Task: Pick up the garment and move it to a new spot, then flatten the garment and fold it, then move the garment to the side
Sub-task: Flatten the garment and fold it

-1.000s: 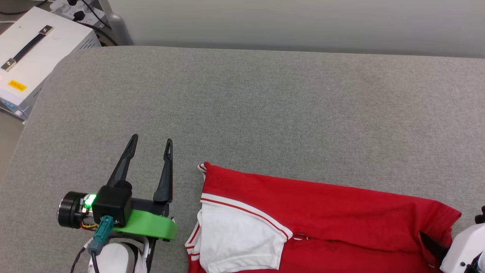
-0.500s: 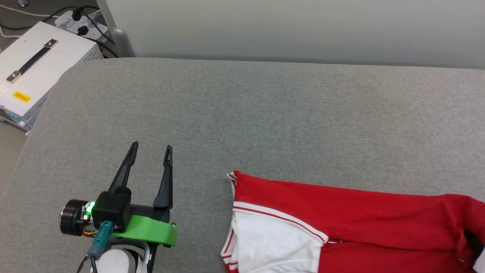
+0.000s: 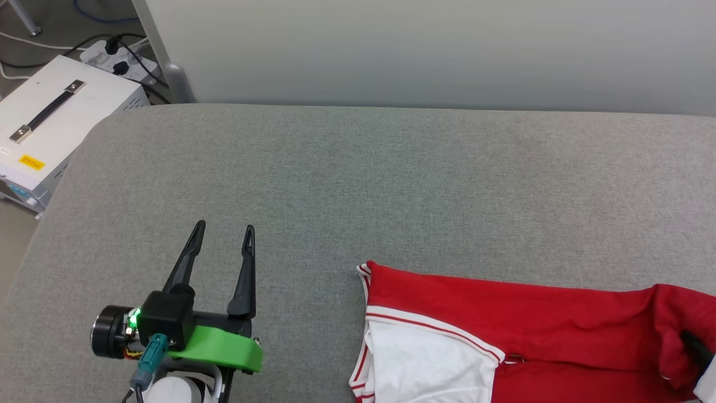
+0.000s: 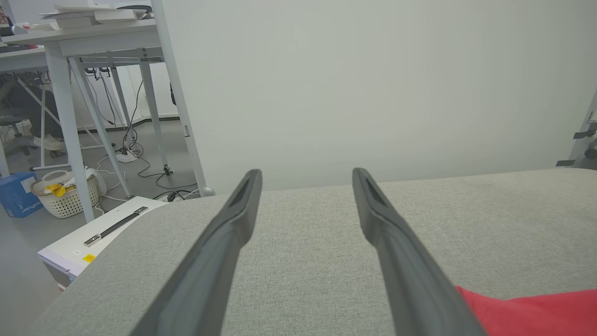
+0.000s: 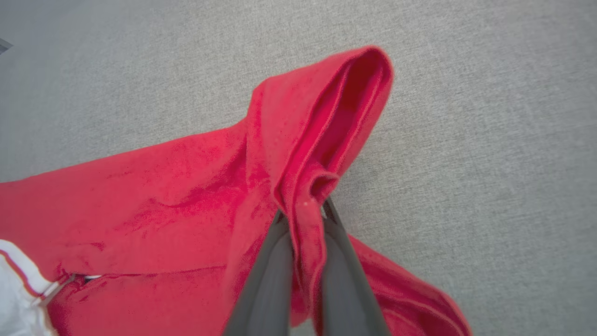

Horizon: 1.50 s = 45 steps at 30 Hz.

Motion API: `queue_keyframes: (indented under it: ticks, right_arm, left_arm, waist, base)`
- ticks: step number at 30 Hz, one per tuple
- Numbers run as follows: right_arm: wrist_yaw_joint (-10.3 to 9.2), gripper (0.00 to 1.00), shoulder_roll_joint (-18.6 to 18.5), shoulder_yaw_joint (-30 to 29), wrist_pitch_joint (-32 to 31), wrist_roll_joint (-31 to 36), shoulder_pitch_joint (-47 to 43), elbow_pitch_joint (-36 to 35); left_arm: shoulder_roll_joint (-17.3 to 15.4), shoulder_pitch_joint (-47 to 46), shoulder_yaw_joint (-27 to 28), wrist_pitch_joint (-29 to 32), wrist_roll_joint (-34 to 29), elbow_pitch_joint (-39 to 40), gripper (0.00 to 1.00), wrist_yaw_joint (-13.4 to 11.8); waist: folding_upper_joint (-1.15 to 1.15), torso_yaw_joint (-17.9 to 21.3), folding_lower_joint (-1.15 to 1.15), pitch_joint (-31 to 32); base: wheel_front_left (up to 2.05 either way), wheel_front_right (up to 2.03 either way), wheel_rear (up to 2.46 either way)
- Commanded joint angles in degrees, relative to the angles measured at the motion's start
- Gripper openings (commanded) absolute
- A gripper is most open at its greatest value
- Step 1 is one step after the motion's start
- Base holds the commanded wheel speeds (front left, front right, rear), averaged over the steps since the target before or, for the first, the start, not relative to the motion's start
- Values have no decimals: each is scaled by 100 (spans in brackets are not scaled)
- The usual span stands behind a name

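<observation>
At the far left, off the edge of the grey fabric surface (image 3: 358,184), a white box (image 3: 61,120) with a black handle sits on the floor, and a power strip (image 3: 114,56) with plugged-in cables lies behind it. The left end effector (image 3: 224,226) is over the near left part of the surface. Its two dark fingers are spread wide with nothing between them and point toward the pale wall (image 3: 419,50), and a green bracket (image 3: 221,346) wraps its base. It is apart from the shirt (image 3: 503,313), whose nearest corner lies to its right. In the left wrist view, that red corner shows at the lower right, beside the right-hand finger. The shirt lies along the near right part of the surface, mostly flat. At its left end is a white sleeve (image 3: 425,364) edged with red and white stripes, and its red body stretches rightward. At the far right the cloth bunches and rises off the surface. The right wrist view shows the right end effector (image 5: 302,212) with its fingers pressed together on a fold of the red cloth, pinching it. Beyond the tips, the hem curls into an open loop above the grey fabric. In the head view, a dark sliver in the bunched cloth at the right edge is probably one of those fingers, though too little shows to be sure.
</observation>
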<state>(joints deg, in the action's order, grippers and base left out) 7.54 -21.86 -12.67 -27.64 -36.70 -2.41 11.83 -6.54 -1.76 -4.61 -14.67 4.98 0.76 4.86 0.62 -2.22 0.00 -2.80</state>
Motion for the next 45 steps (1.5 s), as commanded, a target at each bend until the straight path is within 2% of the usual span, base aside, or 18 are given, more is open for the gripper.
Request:
queue_keyframes:
  ticks: [1, 8, 19, 22, 30, 38, 39, 40, 45]
  right_arm:
    - [-5, 0, 90, 102, -104, -84, -113, -182]
    - [-5, 0, 480, 451, -623, -292, -346, -904]
    - [-5, 0, 1529, 1054, -1163, -327, -242, -1580]
    - [-5, 0, 1712, 1295, -1282, -349, -178, -1651]
    - [-5, 0, 1892, 1927, -1134, -397, 99, -1416]
    - [-5, 0, 1896, 2519, -488, -496, 427, -679]
    - [-5, 18, 1897, 2581, -403, -488, 468, -576]
    - [-5, 100, 1897, 2637, -297, -453, 519, -488]
    - [-5, 100, 1897, 2921, -19, -548, 684, -178]
  left_arm:
    - [52, 125, 35, -33, -61, -16, 100, 41]
    - [78, 217, 106, -33, -72, -69, 100, 91]
    - [116, 289, 161, -33, -102, -133, 100, 153]
    - [122, 280, 174, -33, -109, -134, 100, 165]
    - [131, 228, 156, -33, -150, -136, 100, 197]
    - [158, 131, 120, -33, -173, -89, 100, 216]
    - [164, 128, 105, -33, -174, -83, 100, 218]
    - [168, 129, 89, -33, -180, -85, 100, 221]
    - [162, 123, 94, -33, -190, -101, 100, 229]
  waist:
    - [-62, 3, 0, 62]
    - [-62, -15, 0, 227]
    - [-62, -149, 0, 327]
    - [-62, -204, 0, 314]
    - [-62, -370, 0, 183]
    - [-62, -554, 0, 62]
    - [-62, -578, 0, 52]
    - [-62, -599, 0, 43]
    - [-62, -662, 0, 24]
  base:
    - [0, 0, 0]
    - [0, 0, 0]
    - [0, 0, 0]
    - [0, 0, 0]
    - [0, 0, 0]
    - [0, 0, 0]
    - [0, 0, 0]
    - [0, 0, 0]
    - [0, 0, 0]
